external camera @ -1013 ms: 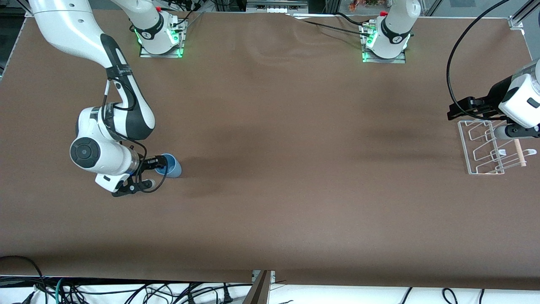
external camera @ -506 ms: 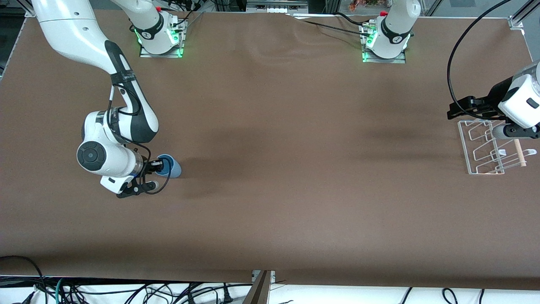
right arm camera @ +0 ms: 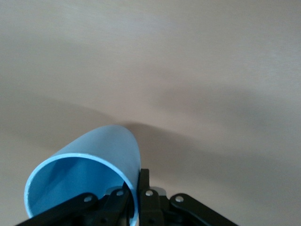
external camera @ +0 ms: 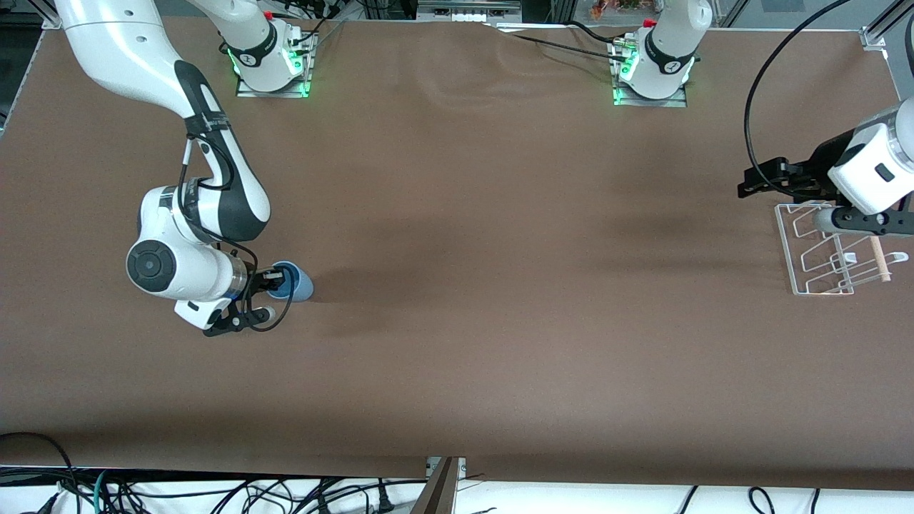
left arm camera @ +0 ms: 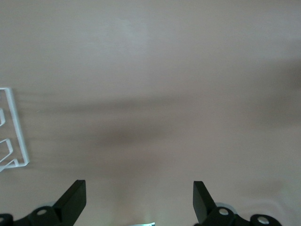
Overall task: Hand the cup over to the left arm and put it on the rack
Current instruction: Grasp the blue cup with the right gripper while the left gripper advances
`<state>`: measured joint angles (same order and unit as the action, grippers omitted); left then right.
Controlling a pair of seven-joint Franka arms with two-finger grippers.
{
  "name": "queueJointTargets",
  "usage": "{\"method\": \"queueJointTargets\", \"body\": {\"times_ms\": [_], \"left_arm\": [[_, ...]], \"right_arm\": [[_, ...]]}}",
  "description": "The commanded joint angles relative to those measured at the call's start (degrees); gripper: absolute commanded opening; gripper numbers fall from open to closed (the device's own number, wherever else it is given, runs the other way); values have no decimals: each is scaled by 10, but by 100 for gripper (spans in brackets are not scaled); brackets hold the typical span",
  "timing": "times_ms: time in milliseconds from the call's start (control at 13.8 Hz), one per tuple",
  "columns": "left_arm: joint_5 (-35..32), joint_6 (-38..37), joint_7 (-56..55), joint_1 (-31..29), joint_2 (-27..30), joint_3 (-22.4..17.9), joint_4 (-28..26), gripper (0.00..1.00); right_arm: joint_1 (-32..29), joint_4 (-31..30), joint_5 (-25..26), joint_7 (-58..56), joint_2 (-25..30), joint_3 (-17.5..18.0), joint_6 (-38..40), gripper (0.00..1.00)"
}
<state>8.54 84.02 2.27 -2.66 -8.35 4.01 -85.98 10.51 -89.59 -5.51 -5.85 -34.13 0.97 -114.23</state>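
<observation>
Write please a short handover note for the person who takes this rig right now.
Right gripper: shut on the rim of the cup, at the right arm's end of the table.
Left gripper: open and free, above the table beside the rack at the left arm's end.
Done: cup gripped.
Left: pass the cup to the left gripper, then put it on the rack.

A robotics lab: two bolted-down arms on a brown tabletop, loose cables along its edge.
</observation>
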Motion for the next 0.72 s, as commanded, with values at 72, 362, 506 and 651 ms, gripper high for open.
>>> {"method": "queueJointTargets", "body": {"times_ms": [72, 362, 506, 651], "left_arm": [[39, 4, 143, -5, -1, 7, -31, 100], [70, 11, 235, -3, -17, 15, -54, 100], [103, 36, 264, -2, -17, 28, -55, 100], [117, 81, 341, -2, -20, 49, -65, 100]], "right_arm": [[16, 42, -63, 63, 5, 20, 59, 0], [27, 73, -191, 163, 7, 61, 105, 0], [27, 88, -240, 223, 6, 92, 103, 0], [35, 90, -299, 277, 4, 120, 96, 0]]}}
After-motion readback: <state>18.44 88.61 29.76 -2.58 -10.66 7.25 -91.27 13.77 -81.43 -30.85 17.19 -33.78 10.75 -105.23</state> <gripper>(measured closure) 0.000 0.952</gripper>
